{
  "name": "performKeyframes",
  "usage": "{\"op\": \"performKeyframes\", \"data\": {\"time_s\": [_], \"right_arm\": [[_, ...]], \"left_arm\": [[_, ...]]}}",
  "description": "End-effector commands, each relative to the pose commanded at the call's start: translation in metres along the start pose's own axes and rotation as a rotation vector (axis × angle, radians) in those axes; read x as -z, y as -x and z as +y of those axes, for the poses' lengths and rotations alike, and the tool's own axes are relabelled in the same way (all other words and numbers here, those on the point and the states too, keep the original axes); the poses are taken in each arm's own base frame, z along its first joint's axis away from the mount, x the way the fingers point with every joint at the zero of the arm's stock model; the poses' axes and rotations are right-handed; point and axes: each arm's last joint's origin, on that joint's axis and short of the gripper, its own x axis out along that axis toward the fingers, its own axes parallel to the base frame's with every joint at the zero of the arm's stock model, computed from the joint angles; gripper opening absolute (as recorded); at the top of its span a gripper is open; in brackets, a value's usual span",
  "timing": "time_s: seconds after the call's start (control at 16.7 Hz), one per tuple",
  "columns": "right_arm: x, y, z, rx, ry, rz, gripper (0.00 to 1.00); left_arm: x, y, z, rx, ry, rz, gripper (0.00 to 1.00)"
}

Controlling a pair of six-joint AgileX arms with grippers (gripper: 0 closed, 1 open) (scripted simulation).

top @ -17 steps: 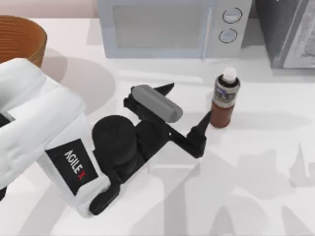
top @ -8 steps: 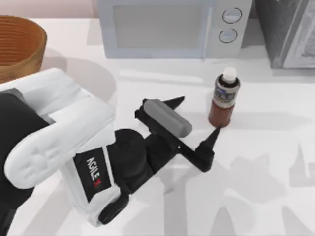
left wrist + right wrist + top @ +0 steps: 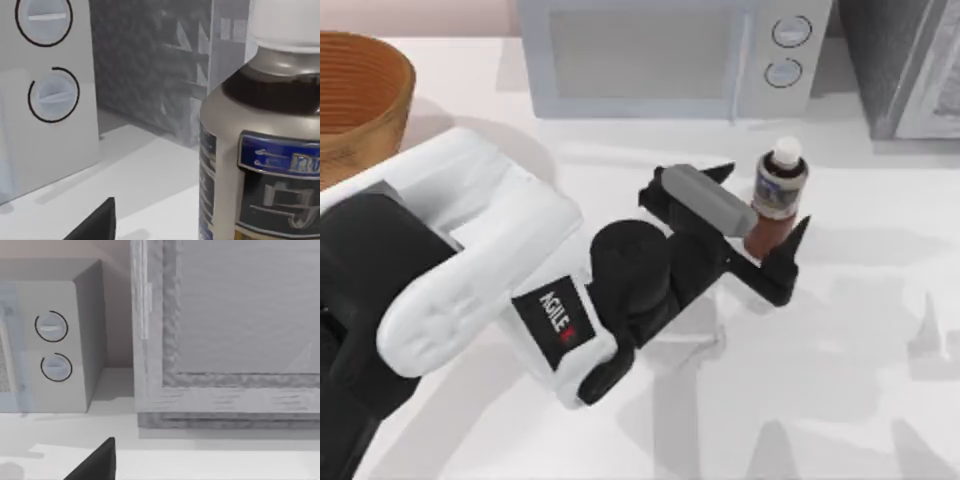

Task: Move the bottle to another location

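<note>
Top view is showing the left hand point(image 3: 760, 205) reaching across the white desk point(image 3: 840, 380) with its two dark fingers spread wide, one finger tip lying behind the bottle point(image 3: 775, 200) and the other in front of it, so the bottle is standing upright between them; whether either finger is touching it is hard to tell. The bottle is standing toward the right of the desk's middle, just in front of a grey microwave point(image 3: 665, 55) whose two round knobs are sitting at its right end. A textured grey box point(image 3: 905, 65) is standing to the right of the microwave, cut off by the picture's edge, and a wooden bowl point(image 3: 355, 95) is sitting at the far left corner, also partly cut off. The hand's grey camera block is covering the bottle's lower left side. Left wrist view is showing the bottle point(image 3: 260, 150) very close, its cap and base cropped, with the microwave knobs point(image 3: 52, 95) behind. Right wrist view is facing the microwave point(image 3: 55, 340) and the box point(image 3: 225, 330), with a dark finger point(image 3: 95, 462) of the right hand at the picture's edge; its spread cannot be told.
</note>
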Motion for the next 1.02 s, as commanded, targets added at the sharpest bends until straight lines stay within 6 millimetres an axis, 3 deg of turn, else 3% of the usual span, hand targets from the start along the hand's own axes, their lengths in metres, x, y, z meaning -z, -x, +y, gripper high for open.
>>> {"op": "performKeyframes", "data": {"time_s": [0.24, 0.6, 1.02], "right_arm": [[0.0, 0.0, 0.0, 0.0, 0.0, 0.0, 1.0], [0.0, 0.0, 0.0, 0.0, 0.0, 0.0, 1.0], [0.0, 0.0, 0.0, 0.0, 0.0, 0.0, 1.0]], "left_arm": [[-0.002, -0.036, 0.0, 0.0, 0.0, -0.001, 1.0], [-0.003, -0.042, 0.0, 0.0, 0.0, 0.002, 1.0], [-0.003, -0.042, 0.0, 0.0, 0.0, 0.002, 0.47]]}}
